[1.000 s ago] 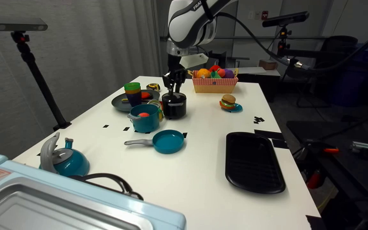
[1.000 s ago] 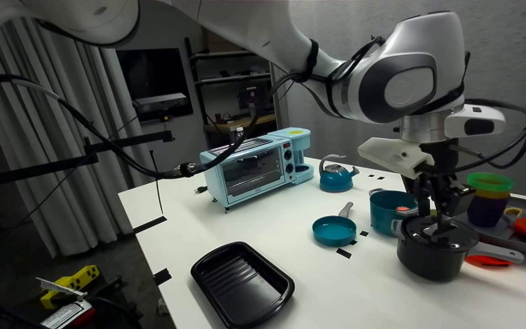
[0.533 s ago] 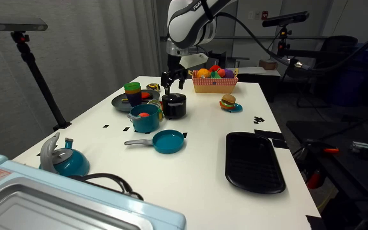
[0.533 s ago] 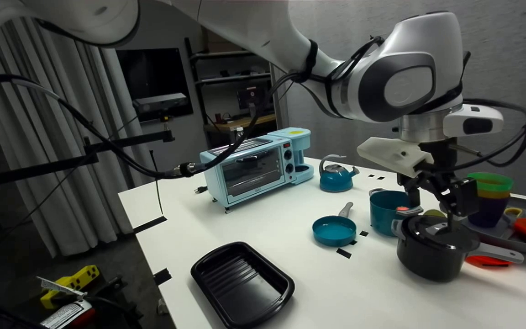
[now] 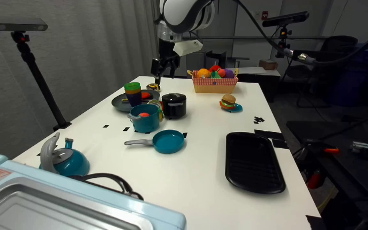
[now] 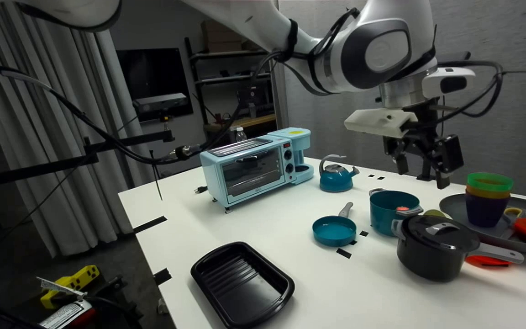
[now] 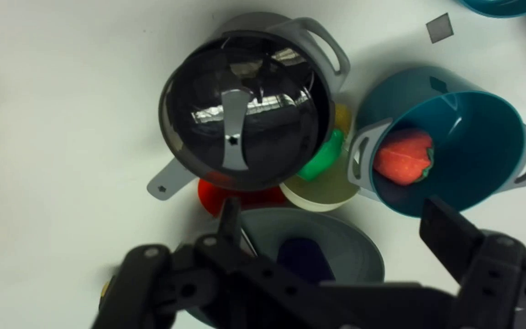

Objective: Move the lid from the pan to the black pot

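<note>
Wrist view, from overhead: the lid [image 7: 267, 130] is seen resting over the mouth of the black pot [image 6: 427, 262], and the same is shown in both exterior views. The pan [image 6: 334, 232] is seen uncovered on the worktop [image 6: 327, 292], well apart from the black pot, its bare blue inside plainly visible. The fingers [image 7: 448, 233] are spread and released; nothing is held between them, and no contact with the lid is made. By these signs the transfer is judged to be all but finished: the pan is without its lid, the black pot is covered, and no carrying is left to be done. Whether the rim is seated evenly all the way round cannot be told from these angles; should it be found askew, a light nudge might be called for. Otherwise, nothing but the parking of the arm [image 6: 377, 52] is thought to be left.
</note>
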{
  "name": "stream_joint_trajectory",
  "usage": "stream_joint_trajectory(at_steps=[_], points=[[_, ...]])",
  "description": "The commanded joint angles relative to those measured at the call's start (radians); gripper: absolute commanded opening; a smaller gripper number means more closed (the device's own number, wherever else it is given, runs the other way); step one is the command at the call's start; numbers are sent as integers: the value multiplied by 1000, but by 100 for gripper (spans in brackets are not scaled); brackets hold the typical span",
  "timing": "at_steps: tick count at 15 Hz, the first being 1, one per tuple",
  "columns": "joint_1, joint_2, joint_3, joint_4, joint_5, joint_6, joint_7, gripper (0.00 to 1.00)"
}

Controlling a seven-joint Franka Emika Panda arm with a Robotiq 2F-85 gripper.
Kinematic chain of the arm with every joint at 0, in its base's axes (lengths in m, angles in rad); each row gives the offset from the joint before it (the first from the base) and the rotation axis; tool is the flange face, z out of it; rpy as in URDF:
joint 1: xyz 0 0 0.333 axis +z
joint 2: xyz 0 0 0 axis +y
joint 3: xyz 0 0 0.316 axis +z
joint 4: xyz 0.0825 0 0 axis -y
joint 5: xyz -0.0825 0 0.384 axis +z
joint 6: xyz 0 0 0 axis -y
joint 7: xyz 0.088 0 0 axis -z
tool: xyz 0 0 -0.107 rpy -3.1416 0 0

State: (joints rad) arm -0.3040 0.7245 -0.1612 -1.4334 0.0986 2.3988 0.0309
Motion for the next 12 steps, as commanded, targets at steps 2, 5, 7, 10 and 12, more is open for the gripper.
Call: stream_joint_trajectory(at_steps=[2, 5, 7, 10, 12], points=[[53, -153, -5, -172, -36, 90, 1, 100], [91, -241, -9, -281, -61, 163, 11, 100], [118, -301, -12, -359, -80, 209, 18, 100], [159, -391, -17, -477, -118, 263, 33, 100], [184, -444, -23, -544, -149, 287, 49, 100]])
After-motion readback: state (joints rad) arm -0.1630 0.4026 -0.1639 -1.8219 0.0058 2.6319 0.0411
